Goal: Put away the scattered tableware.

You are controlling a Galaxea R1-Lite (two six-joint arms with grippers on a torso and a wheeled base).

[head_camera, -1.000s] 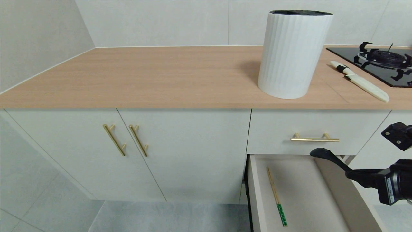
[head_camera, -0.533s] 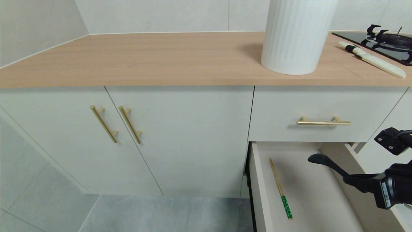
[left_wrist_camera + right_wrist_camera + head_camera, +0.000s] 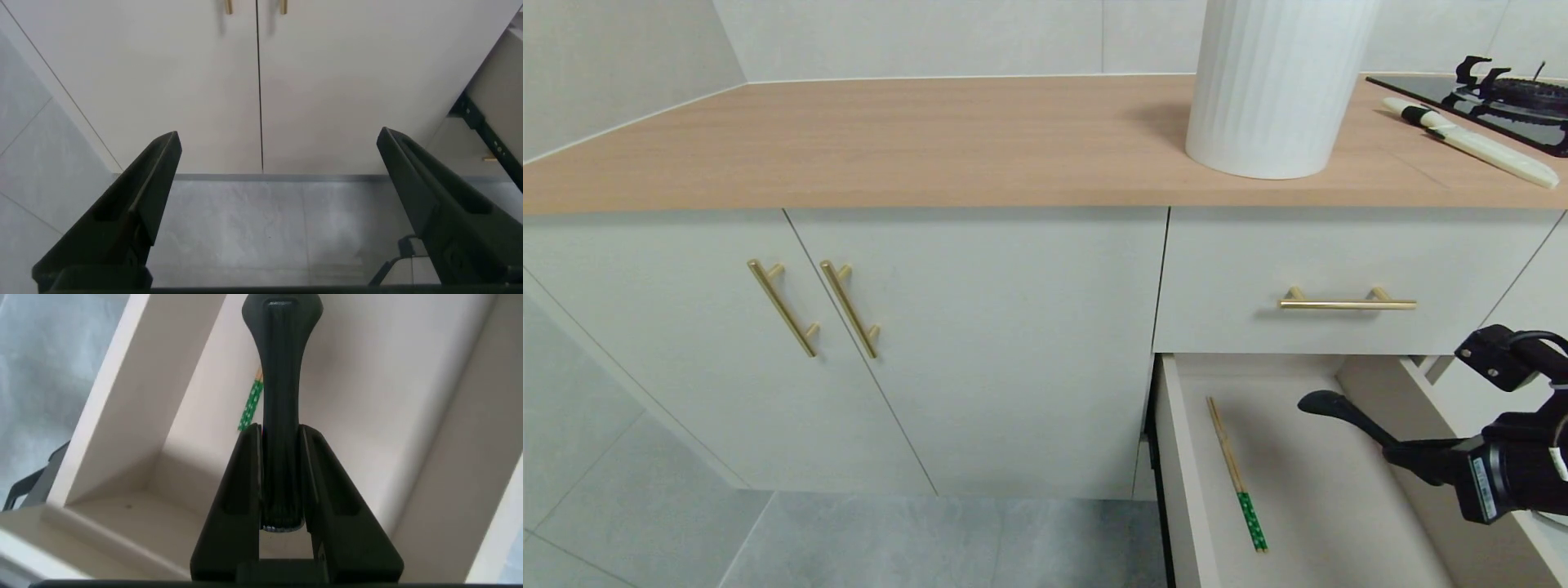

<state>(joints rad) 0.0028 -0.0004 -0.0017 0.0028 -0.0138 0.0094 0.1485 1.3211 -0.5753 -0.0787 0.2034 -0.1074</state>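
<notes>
Tableware looks partly stored. Head view: chopsticks [image 3: 1236,474] lie in the open drawer [image 3: 1180,457]; the right gripper [image 3: 1405,453] grasps a black utensil [image 3: 1331,406] above it; a knife [image 3: 1470,140] lies on the counter [image 3: 931,139], not yet stored. Left wrist view: left gripper [image 3: 278,143] spread wide, empty. Right wrist view: utensil clamped over the drawer.

One black spoon [image 3: 1331,404] sits gripped in the right claw [image 3: 1409,453], two chopsticks [image 3: 1235,482] lie in the one pulled-out drawer [image 3: 1180,474] to its left, and above it are one closed drawer [image 3: 1241,261], three gold handles [image 3: 783,308] [image 3: 849,309] [image 3: 1347,304], one white ribbed holder [image 3: 1270,90], one knife [image 3: 1470,140] and one stove burner [image 3: 1523,88].
</notes>
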